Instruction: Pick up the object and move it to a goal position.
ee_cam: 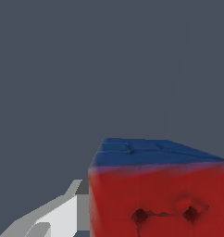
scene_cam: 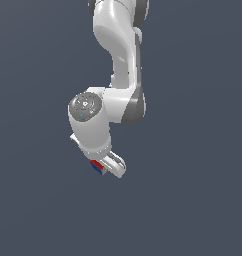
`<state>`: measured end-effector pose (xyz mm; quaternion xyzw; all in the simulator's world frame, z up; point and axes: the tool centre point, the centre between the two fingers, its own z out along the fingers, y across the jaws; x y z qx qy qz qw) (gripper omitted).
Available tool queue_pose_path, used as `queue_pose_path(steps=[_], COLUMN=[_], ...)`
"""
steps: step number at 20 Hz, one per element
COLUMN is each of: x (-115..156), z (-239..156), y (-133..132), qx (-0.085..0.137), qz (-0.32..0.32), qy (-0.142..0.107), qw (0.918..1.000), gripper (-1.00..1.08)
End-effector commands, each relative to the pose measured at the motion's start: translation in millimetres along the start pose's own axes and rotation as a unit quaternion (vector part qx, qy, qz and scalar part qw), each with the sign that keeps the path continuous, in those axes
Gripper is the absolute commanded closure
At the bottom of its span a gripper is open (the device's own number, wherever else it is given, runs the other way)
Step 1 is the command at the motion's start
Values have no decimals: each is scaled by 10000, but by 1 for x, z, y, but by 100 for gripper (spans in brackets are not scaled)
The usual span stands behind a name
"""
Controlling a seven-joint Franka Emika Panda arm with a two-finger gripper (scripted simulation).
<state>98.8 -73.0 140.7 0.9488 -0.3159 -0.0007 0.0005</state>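
And there's the cube (scene_cam: 97,166), tiny, red on one face and blue on another, tucked right up at the tip of the gripper (scene_cam: 107,167) in the exterior view. It sits hard against the one white finger (scene_cam: 115,164) that shows, on the exterior view's left of it, with no surface visible beneath, just flat grey background all round. The wrist view has it at the lower right: the red face (ee_cam: 160,203) close to the lens with two dark pits in it, the blue face (ee_cam: 146,152) angled away above, and a white finger (ee_cam: 58,215) pressed to its side.

So the fingers are clenched on the cube, and I'd call it carried, clear of any desk. The opposite finger is hidden, so that's a judgement from how snugly it sits.

How will it handle? Looks rigid, flat-sided, surely light for an arm (scene_cam: 118,60) this size. Flat parallel faces are the place to hold it, and that's where the finger sits. The worry is contact: the finger is narrower than the cube's flat face, so a twist or a jolt could pivot it out. Smooth travel to the goal seems wise; no goal marker shows in either view.
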Motion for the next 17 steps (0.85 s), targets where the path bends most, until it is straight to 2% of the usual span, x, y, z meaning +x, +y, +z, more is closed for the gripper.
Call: queue_pose_path(steps=[1,17], x=[8,27], z=[-9,-27], y=[-6,-18], qx=[4,7], qz=[0,1], qy=[6,5], qw=[10000,10000], gripper=[108,108])
